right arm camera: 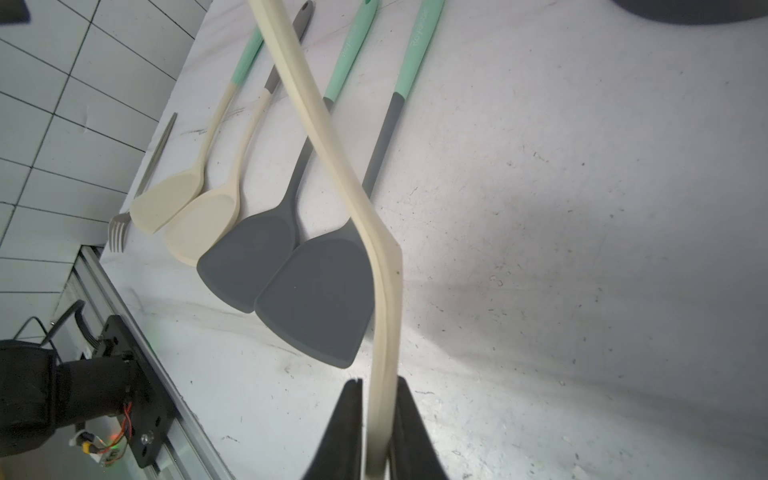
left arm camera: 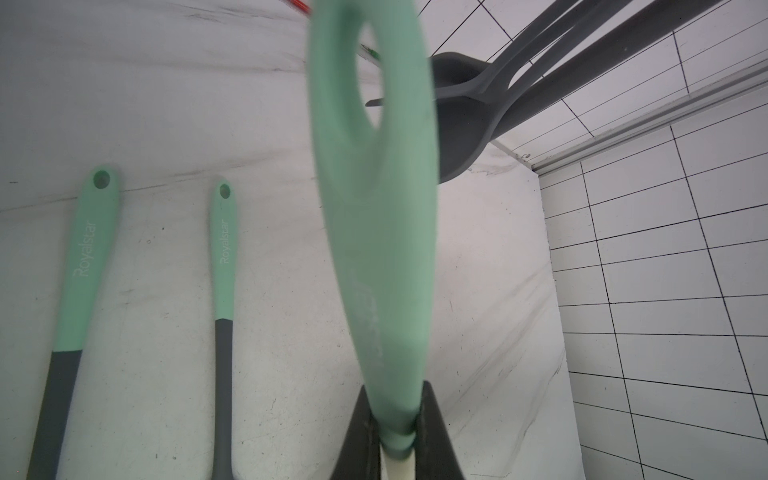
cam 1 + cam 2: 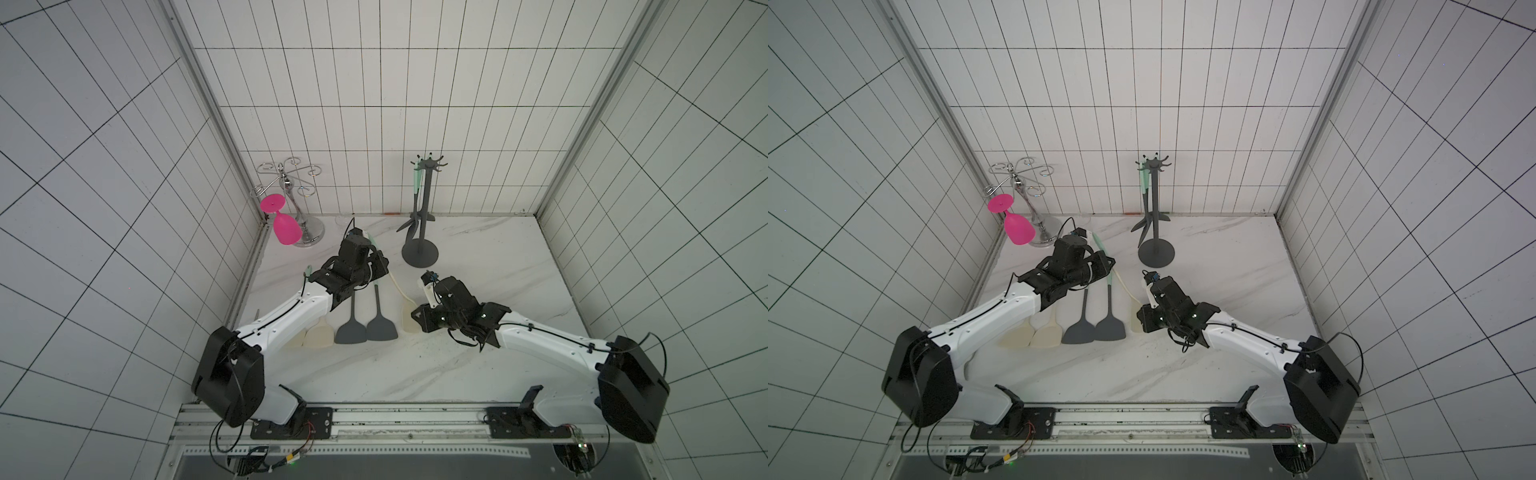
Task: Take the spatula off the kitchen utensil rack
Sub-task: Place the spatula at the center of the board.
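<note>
Stemware holder [image 3: 309, 237], chrome and curly-armed, is seen at the far left of the surface [image 3: 498, 270] in both top views. A pink glass [image 3: 286, 228] is hung upside down from one of its arms.

Right of it, the left pincer [image 2: 392, 419] is pressed tight on the mint-green handle of the spatula [image 1: 332, 137]. In the left wrist view that handle is gripped between two dark fingers [image 2: 357, 432].

Below the left arm, four loose spatulas [image 3: 351, 332] are laid side by side on the surface, two cream and two grey, with blades toward the lower edge of the frame.

The cream-bladed spatula is held clear of the kitchen utensil rack [image 3: 420, 253]. It is stretched diagonally from the left pincer down to the right pincer [image 1: 380, 415], whose jaws are pinched on the thin edge of the blade.

The rack is stood near the back wall, just right of centre, and a grey utensil with a mint handle [image 3: 417, 185] is hung from its hooks. The right pincer is found below and right of the rack's base, apart from it.
</note>
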Controlling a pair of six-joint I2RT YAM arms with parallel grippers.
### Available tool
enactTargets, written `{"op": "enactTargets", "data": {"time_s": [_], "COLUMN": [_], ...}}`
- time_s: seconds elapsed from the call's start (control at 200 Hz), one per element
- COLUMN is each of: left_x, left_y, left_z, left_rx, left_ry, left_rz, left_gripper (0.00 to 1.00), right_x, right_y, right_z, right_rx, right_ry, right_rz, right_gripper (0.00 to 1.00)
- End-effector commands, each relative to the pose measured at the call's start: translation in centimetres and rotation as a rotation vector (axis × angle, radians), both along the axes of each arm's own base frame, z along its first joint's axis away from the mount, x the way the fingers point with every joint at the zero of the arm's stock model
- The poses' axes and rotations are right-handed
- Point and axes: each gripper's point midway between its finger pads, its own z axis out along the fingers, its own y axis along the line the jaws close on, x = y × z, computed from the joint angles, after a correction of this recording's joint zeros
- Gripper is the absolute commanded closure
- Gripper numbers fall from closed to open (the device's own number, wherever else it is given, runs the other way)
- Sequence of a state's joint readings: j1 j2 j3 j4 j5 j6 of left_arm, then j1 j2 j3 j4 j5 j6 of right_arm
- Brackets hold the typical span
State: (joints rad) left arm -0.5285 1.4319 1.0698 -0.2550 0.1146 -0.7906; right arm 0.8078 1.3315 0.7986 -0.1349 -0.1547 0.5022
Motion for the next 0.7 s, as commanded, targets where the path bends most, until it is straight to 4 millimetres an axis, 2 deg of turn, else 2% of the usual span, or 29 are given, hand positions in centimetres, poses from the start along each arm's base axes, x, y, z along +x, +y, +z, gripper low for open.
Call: {"op": "enactTargets", "data": {"time_s": [0.0,0.045,0.155,0.25,0.395,0.555,0.615,0.695], "left_x": [0.0,-0.3,-1.3,-1.8,-2.0,-2.7,-2.7,-2.5], "left_y": [-0.4,-0.8,-1.3,-1.0,-1.4,-3.9,-4.9,-5.9], "left_z": [4.0,4.9,7.0,7.4,5.5,2.5,2.0,1.7], "left_rx": [-0.033,-0.043,-0.041,-0.032,-0.074,-0.113,-0.15,-0.199], "left_ry": [-0.127,-0.164,-0.258,-0.292,-0.218,-0.087,-0.059,-0.032], "left_rz": [-0.086,-0.138,-0.238,-0.249,-0.211,-0.208,-0.219,-0.236], "left_gripper": [0.95,0.87,0.56,0.43,0.43,0.49,0.51,0.6], "right_x": [0.1,0.1,0.4,0.7,1.1,1.4,1.5,1.5], "right_y": [-0.7,-1.0,-1.8,-2.0,-1.5,-0.2,0.2,0.5], "right_z": [1.9,2.4,3.6,4.7,5.4,5.6,5.6,5.3], "right_rx": [0.003,0.009,0.082,0.222,0.367,0.514,0.549,0.569], "right_ry": [-0.062,-0.069,-0.033,0.05,0.143,0.216,0.242,0.277], "right_rz": [-0.009,-0.006,-0.005,0.012,0.027,0.027,0.029,0.029], "right_gripper": [1.0,1.0,1.0,1.0,1.0,1.0,1.0,1.0]}}
